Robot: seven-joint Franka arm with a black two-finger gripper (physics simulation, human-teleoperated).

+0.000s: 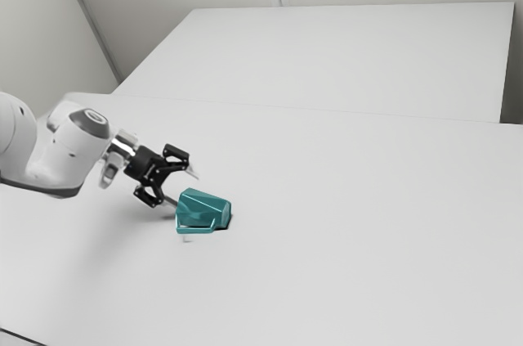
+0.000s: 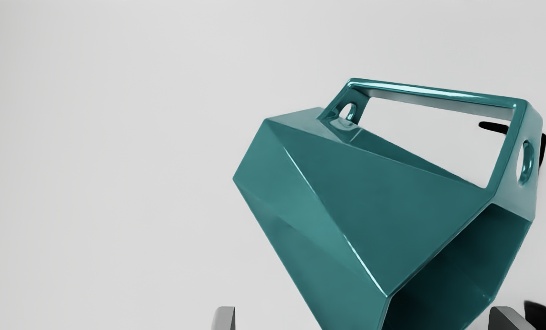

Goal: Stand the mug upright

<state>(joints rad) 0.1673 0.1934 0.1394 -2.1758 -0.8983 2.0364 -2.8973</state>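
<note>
Mug [image 1: 200, 208] is seen tipped over on tabletop [image 1: 351, 240], at four o'clock from pincer [image 2: 366, 318] in exterior view, mouth turned toward hand. Fingers are held apart, nothing clamped; spread presumably meant for body to be straddled.

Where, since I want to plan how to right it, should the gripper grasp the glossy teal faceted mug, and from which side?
Probably the rim wall away from the handle, coming from the mouth side, one finger inside and one outside: the mug lies on its side, its open mouth facing the gripper, and its edge looks thin.
</note>
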